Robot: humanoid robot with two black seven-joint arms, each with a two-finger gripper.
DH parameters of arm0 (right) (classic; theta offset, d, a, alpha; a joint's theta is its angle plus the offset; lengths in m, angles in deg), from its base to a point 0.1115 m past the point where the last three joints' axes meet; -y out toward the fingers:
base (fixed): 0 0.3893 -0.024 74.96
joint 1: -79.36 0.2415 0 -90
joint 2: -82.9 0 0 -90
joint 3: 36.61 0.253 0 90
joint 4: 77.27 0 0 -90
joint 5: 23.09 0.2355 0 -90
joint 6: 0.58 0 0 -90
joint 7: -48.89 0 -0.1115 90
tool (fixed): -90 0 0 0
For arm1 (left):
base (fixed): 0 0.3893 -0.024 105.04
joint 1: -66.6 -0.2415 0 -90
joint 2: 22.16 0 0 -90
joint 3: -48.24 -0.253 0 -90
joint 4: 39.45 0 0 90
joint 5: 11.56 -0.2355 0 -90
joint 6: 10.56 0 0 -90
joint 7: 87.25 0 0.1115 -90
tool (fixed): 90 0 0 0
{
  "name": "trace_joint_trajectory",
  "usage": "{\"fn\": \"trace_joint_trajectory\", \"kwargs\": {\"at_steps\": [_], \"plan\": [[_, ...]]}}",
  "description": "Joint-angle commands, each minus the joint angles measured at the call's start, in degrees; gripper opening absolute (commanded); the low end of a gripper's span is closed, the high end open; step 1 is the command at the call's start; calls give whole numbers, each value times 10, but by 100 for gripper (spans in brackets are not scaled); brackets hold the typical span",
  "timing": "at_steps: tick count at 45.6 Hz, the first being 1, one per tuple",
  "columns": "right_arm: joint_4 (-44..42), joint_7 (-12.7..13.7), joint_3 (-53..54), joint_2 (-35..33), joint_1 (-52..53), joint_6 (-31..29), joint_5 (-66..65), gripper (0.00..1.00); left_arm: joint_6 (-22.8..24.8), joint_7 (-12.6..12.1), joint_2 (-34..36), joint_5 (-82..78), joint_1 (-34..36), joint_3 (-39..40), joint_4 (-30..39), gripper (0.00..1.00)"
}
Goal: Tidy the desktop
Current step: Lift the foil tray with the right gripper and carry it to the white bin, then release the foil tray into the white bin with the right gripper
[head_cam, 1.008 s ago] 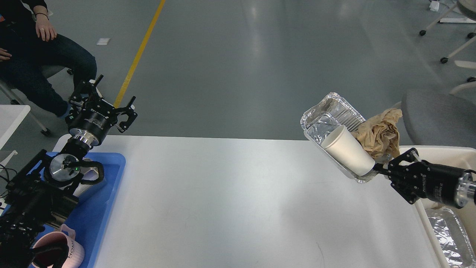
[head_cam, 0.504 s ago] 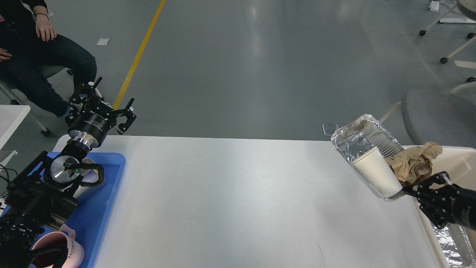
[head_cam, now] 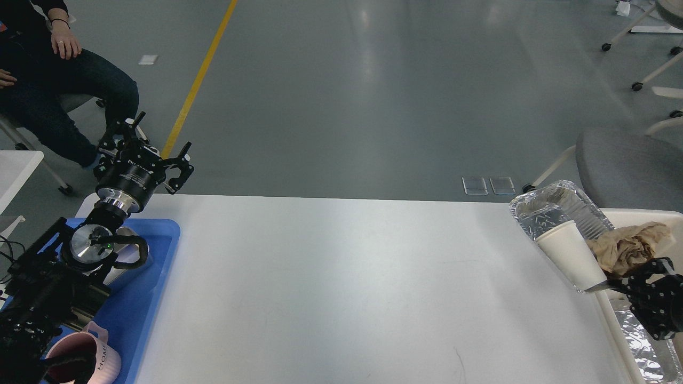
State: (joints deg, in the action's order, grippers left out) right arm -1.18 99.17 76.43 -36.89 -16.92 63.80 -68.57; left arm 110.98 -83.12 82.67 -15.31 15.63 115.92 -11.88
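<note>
The white desktop (head_cam: 347,277) fills the lower part of the head view. At its right edge my right gripper (head_cam: 613,287) is shut on the near rim of a tilted foil tray (head_cam: 555,210). A white paper cup (head_cam: 571,256) and crumpled brown paper (head_cam: 629,246) lie in that tray. The tray hangs partly over the desktop's right edge and partly over the cream bin (head_cam: 640,218). At the far left my left gripper (head_cam: 161,133) is open and holds nothing, raised beyond the table's back edge.
A blue tray (head_cam: 155,266) lies on the left under my left arm, with a pink mug (head_cam: 101,362) at its near end. A second foil tray (head_cam: 640,341) lies in the bin. A seated person (head_cam: 53,80) is far left, and a grey chair (head_cam: 629,165) is far right.
My right gripper has carried the foil tray with cup and paper to the right and downward, from above the table to over the bin's edge. The left arm has barely moved.
</note>
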Motion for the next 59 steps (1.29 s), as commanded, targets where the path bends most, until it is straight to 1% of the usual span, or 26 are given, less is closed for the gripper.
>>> {"fn": "trace_joint_trajectory", "kwargs": {"at_steps": [1,6,21,29,42,58,59], "plan": [[-16,-1,0,-5,-1,50,-7,0,0,-1,0,0,0,0,0,97],[-38,-1,0,-12,0,80,-22,0,0,-1,1,0,0,0,0,97],[-84,-2,-3,-53,1,202,-27,0,-1,-1,1,0,0,-1,-1,97],[-109,-3,-5,-62,0,239,-44,0,-1,-1,1,0,0,-1,-1,97],[-125,-9,-9,-62,-1,255,-100,0,-1,0,9,0,-4,-1,-1,97],[-129,-8,-11,-62,-1,266,-101,0,0,0,14,0,-7,-1,0,97],[-129,-8,-11,-62,-1,267,-101,7,0,0,14,0,-7,-1,0,97]]}}
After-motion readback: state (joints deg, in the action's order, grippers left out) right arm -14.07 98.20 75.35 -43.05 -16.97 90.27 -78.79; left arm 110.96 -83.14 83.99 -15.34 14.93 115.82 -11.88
